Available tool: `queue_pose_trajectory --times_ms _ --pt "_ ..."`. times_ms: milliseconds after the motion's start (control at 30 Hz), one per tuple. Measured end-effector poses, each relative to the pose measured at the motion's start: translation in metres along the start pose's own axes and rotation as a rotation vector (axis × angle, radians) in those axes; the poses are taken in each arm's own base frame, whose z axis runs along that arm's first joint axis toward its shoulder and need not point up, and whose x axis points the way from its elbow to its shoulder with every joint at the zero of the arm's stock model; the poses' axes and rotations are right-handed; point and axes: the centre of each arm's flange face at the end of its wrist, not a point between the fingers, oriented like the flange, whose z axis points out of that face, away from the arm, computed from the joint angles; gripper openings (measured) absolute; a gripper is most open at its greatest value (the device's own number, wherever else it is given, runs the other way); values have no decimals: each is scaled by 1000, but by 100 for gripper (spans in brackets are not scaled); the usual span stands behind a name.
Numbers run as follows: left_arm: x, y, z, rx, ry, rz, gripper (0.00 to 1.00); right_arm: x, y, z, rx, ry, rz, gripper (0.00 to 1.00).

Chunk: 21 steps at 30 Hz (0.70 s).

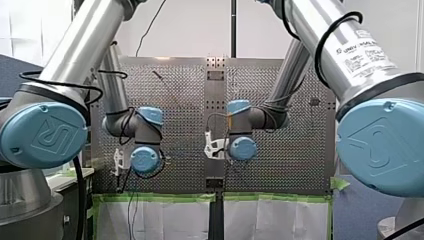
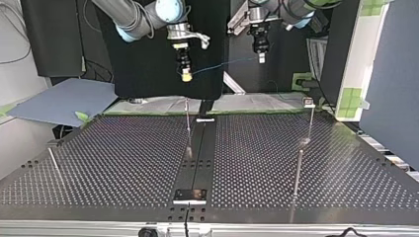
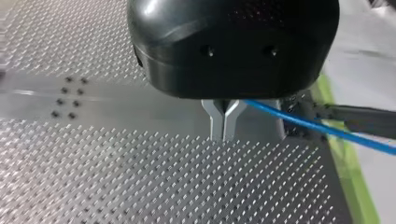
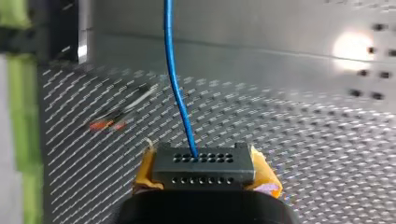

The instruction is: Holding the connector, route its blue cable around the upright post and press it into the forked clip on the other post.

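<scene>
Even room light fills the front view, streaking the silver tube of my left arm (image 1: 85, 45). From across, the dark perforated metal table (image 2: 99, 163) lies dim under a soft sheen, a thin steel post (image 2: 296, 173) mirrored in it. A white glare spot burns on its bare metal strip (image 4: 233, 42); highlights gleam on the glossy black housing of my left gripper (image 3: 223, 135).

Robotics laboratory. Indicators: perforated metal worktop (image 2: 123, 163); my left arm (image 1: 65, 75) and my right arm (image 1: 350, 55), industrial type; green tape (image 1: 160, 198) at 6 o'clock, front view.
</scene>
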Motion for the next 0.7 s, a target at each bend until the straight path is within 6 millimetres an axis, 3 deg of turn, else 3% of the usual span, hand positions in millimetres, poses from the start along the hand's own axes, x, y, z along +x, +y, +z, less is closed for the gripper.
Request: queue_pose_trajectory --times_ms 433,700 --pt "-41 4 17 -75 -35 -42 1 90 -11 22 70 112 104 0" --pt "-77 0 36 -109 -83 -134 1 141 -6 28 69 162 122 0"
